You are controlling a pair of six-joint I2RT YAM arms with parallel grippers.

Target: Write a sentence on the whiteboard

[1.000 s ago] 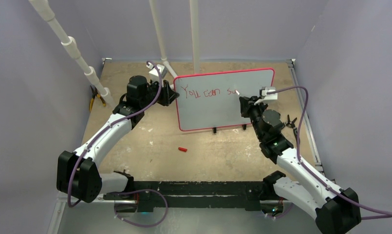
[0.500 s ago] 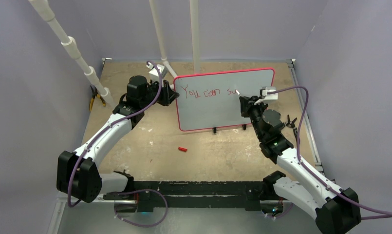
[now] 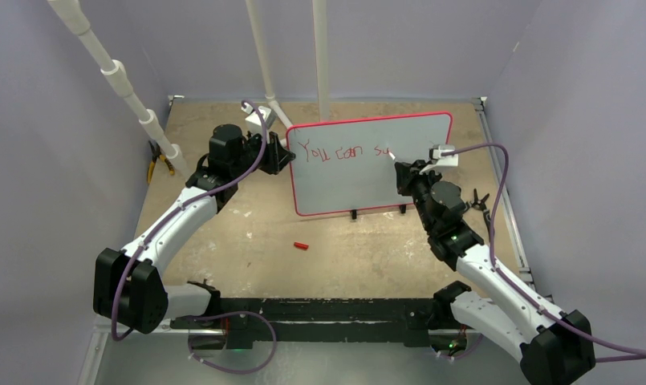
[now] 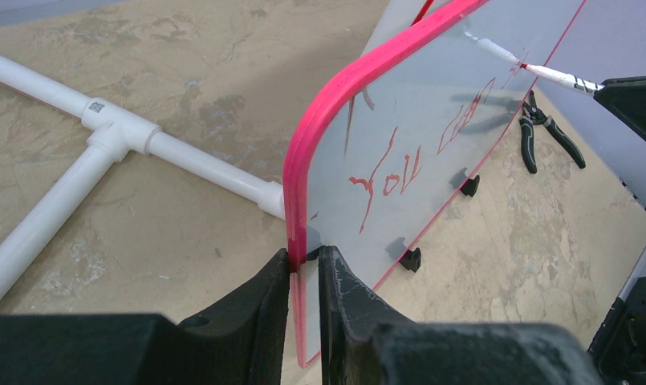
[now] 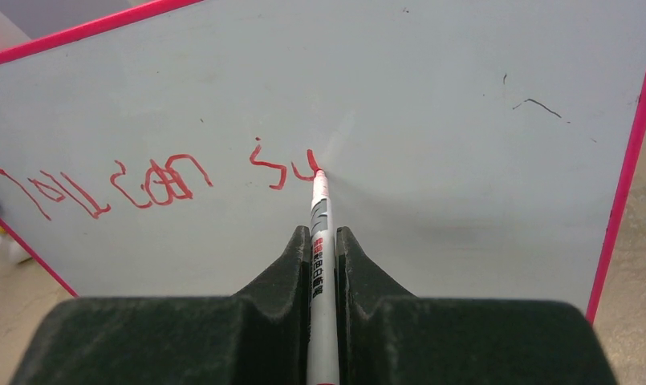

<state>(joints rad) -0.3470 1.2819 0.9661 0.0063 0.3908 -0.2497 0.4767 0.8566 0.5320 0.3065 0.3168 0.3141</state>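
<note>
- Toward the far edge of the surface [image 3: 247, 224], about midway between its left and right edges, the whiteboard [image 3: 363, 188] stands upright on small black feet [image 3: 354, 214]; its face is white and its frame thin and red-pink.
- Along the upper left part of the board face runs the sentence [image 3: 343, 151], red handwritten lettering that reads "You can su", with the letters uneven in height.
- Left hand [image 4: 305, 261]: its two fingers are pressed against the board's left edge, one on each side of the red-pink frame, pinching it.
- Right hand [image 5: 323, 241]: its fingers are closed tight on the barrel of a white marker [image 5: 320, 200], which points away from the hand toward the board.
- In the right wrist view, the marker's red tip touches the board face at the bottom of the last stroke of the "u".
- Near the middle of the surface, in front of the board and well apart from it, lies a small red cap [image 3: 302, 246].
- Behind the board, white pipes [image 4: 119, 136] joined at a tee lie on the surface.
- Beside the right edge of the surface lie black-handled pliers [image 4: 544, 132]; a yellow-handled pair [image 3: 159, 164] lies at the left edge.
- Purple cable [image 3: 496, 172] loops from each wrist camera along its arm.
</note>
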